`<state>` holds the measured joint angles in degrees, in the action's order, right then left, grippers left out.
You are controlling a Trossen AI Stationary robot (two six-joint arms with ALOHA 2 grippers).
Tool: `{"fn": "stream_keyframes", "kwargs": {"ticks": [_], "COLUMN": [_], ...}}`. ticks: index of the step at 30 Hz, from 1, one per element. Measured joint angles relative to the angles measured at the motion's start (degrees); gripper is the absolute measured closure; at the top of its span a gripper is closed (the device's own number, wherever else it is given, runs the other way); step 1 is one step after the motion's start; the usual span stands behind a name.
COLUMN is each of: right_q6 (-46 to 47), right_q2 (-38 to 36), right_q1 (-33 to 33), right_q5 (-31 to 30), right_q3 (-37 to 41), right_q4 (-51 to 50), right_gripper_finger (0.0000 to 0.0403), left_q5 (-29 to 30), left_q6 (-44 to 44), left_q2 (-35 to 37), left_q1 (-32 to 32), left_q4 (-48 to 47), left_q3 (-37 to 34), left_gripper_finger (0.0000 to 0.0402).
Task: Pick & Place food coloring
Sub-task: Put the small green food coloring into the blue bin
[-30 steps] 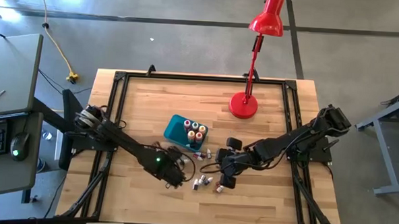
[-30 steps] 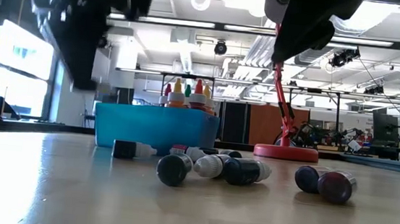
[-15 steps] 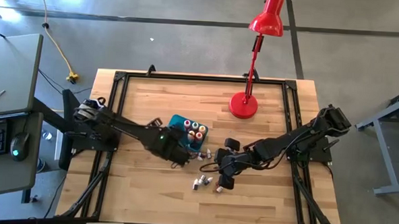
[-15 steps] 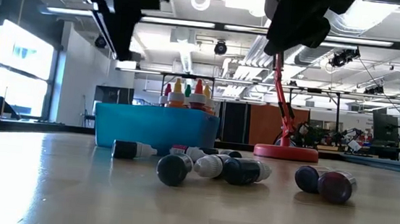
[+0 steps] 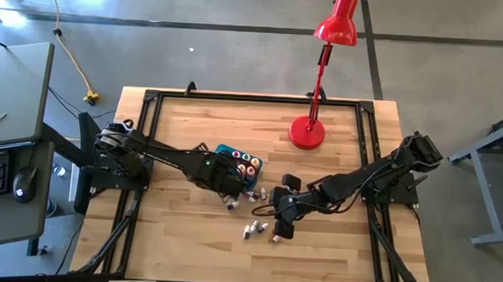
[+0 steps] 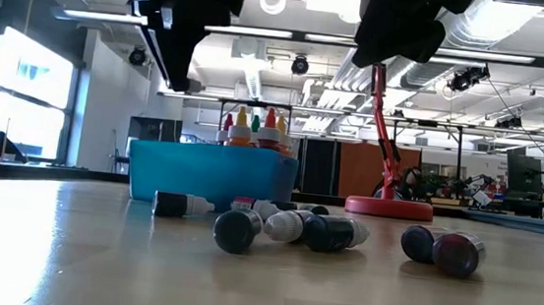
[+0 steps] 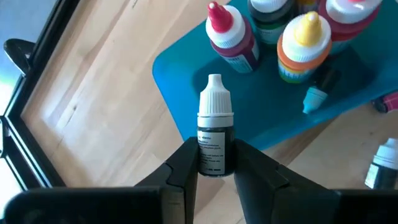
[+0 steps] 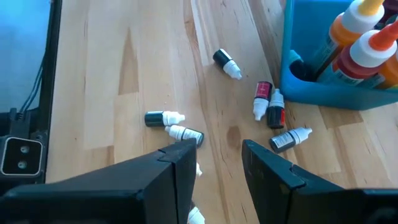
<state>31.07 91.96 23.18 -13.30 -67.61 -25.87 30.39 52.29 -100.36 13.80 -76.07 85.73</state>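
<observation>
My left gripper point(image 5: 225, 179) point(image 7: 216, 163) hangs over the near left part of the teal-blue tub point(image 5: 224, 152) point(image 7: 186, 74) point(image 6: 211, 175), shut on a dark food coloring bottle point(image 7: 215, 134) with a white cap. Several bottles point(image 7: 297, 46) point(image 6: 252, 127) stand upright in the tub. More bottles point(image 5: 256, 229) point(image 6: 285, 227) point(image 8: 268, 103) lie on their sides on the table near the tub. My right gripper point(image 5: 280, 217) point(image 8: 214, 163) hovers open above these loose bottles, with nothing between its fingers. My left gripper pinches the dark bottle's body point(image 7: 216, 155), at the end away from the cap, between its two fingers point(image 7: 185, 163). The fingers slant down from the table's left side and run along the bottle. The bottle is lifted clear, its white cap point(image 7: 214, 102) pointing ahead toward the tub.
A red desk lamp point(image 5: 308, 131) point(image 6: 386, 206) stands at the far right of the table. A black frame rail point(image 5: 236, 98) runs around the wooden top. One loose bottle point(image 5: 232, 205) lies just near of the tub.
My left gripper has risen from the table near the loose bottles. It has gone toward the far edge until it came over the tub's near left part, slowing at the end. A bottle on the table that it had covered now shows.
</observation>
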Motion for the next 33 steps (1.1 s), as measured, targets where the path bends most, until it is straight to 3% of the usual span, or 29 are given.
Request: {"fn": "stream_keyframes", "kwargs": {"ticks": [11, 15, 25, 33], "right_q6": [0.0, 0.0, 0.0, 0.0], "right_q2": [0.0, 0.0, 0.0, 0.0], "right_q1": [0.0, -0.01, 0.0, -0.02], "right_q5": [0.02, 0.01, 0.0, 0.01], "right_q3": [0.0, 0.0, 0.0, 0.0], "right_q4": [0.58, 0.57, 0.55, 0.55], "right_gripper_finger": [0.0279, 0.0279, 0.0279, 0.0279], "left_q5": [-0.68, 0.45, -4.25, -5.49], "left_q6": [-1.7, -3.59, -3.58, -5.89], "left_q2": [0.0, 0.0, 0.0, 0.0], "left_q1": [0.04, -0.51, -5.19, -5.94], "left_q4": [1.16, 4.87, 23.61, 28.17], "left_q3": [-0.53, -2.86, -14.86, -17.77], "left_gripper_finger": [0.0316, 0.0316, 0.0316, 0.0316]}}
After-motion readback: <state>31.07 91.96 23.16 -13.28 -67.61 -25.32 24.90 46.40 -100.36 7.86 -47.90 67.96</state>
